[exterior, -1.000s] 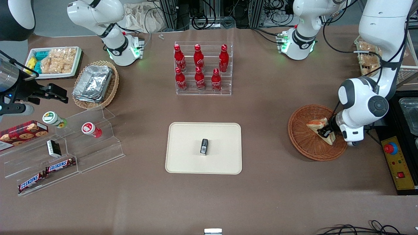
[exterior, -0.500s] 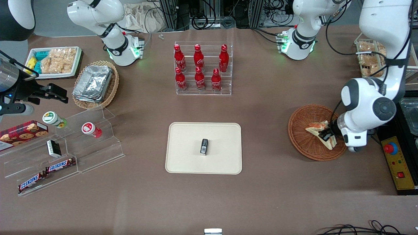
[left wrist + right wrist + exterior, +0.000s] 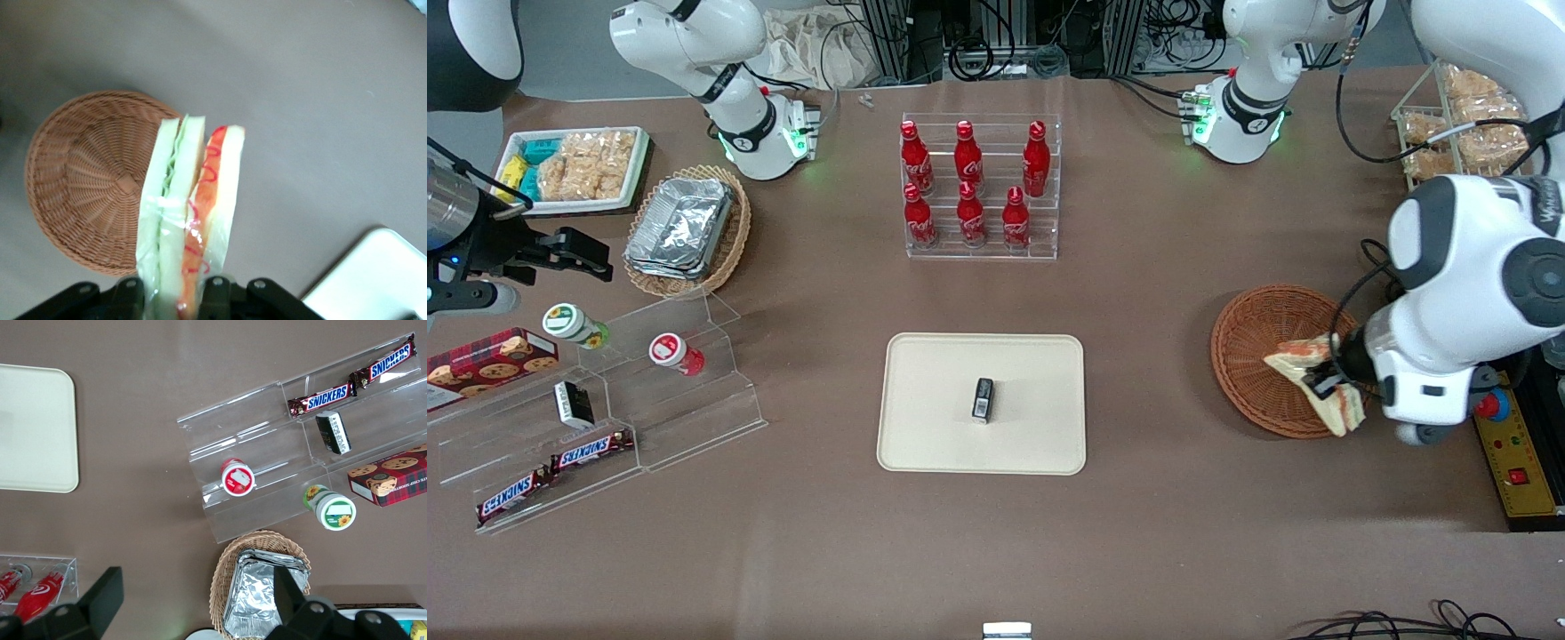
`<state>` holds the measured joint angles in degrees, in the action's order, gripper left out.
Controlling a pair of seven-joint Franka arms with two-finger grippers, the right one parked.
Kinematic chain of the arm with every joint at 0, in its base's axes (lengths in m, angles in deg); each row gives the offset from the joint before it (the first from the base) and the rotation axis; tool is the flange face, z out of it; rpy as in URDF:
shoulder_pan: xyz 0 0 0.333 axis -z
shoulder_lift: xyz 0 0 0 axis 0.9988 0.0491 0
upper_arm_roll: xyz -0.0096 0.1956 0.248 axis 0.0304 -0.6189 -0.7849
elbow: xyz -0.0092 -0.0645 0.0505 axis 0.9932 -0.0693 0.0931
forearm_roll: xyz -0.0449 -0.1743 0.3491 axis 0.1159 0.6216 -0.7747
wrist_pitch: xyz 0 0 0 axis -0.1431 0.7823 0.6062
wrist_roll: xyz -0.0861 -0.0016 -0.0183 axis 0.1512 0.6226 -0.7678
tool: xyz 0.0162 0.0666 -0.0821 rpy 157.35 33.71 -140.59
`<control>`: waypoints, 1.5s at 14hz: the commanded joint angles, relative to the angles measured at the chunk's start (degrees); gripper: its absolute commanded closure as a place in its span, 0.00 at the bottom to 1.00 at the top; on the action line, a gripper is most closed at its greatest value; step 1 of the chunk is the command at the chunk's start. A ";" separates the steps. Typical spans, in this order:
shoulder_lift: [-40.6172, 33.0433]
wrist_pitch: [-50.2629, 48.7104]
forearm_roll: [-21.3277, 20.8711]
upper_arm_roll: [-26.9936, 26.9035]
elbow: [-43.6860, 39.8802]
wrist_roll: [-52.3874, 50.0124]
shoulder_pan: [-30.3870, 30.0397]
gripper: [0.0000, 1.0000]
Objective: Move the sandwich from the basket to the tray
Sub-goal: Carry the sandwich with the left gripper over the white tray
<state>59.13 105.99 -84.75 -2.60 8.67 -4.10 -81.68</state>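
Note:
The sandwich [image 3: 1294,356], a clear-wrapped wedge with pale bread and red-orange and green filling, hangs in the air above the round reddish-brown basket [image 3: 1254,356], clear of its weave. My left gripper [image 3: 1325,380] is shut on the sandwich. In the left wrist view the sandwich [image 3: 190,200] stands upright between the black fingers [image 3: 215,293] of the gripper [image 3: 170,293], with the basket [image 3: 87,180] below it. The cream tray [image 3: 925,400] lies mid-table, toward the parked arm's end from the basket; its corner [image 3: 380,273] shows.
A small black packet [image 3: 983,398] lies on the tray. A clear rack of red bottles [image 3: 978,187] stands farther from the front camera. A yellow control box with a red button [image 3: 1507,444] sits beside the basket. An oval foil-filled basket [image 3: 685,231] and an acrylic snack stand [image 3: 605,418] are toward the parked arm's end.
The left gripper has risen with the sandwich, lifting it off the basket's floor and carrying it slightly toward the front camera. The arm's wrist looms larger now.

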 commanded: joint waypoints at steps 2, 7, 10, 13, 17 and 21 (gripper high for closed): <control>16.40 -4.53 -1.69 -0.24 -19.26 -0.22 10.55 1.00; 25.20 3.19 0.68 1.51 -20.16 -0.48 17.25 1.00; 28.72 4.17 0.51 1.78 -19.99 -0.13 21.64 0.99; 31.89 7.94 0.07 1.69 -19.99 -0.21 25.15 0.99; 33.65 9.27 -0.02 1.69 -19.99 1.09 25.78 0.70; 32.96 8.92 -0.54 1.25 -19.99 1.46 25.43 0.00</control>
<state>91.74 115.99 -84.87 -0.93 -9.22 -3.18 -56.25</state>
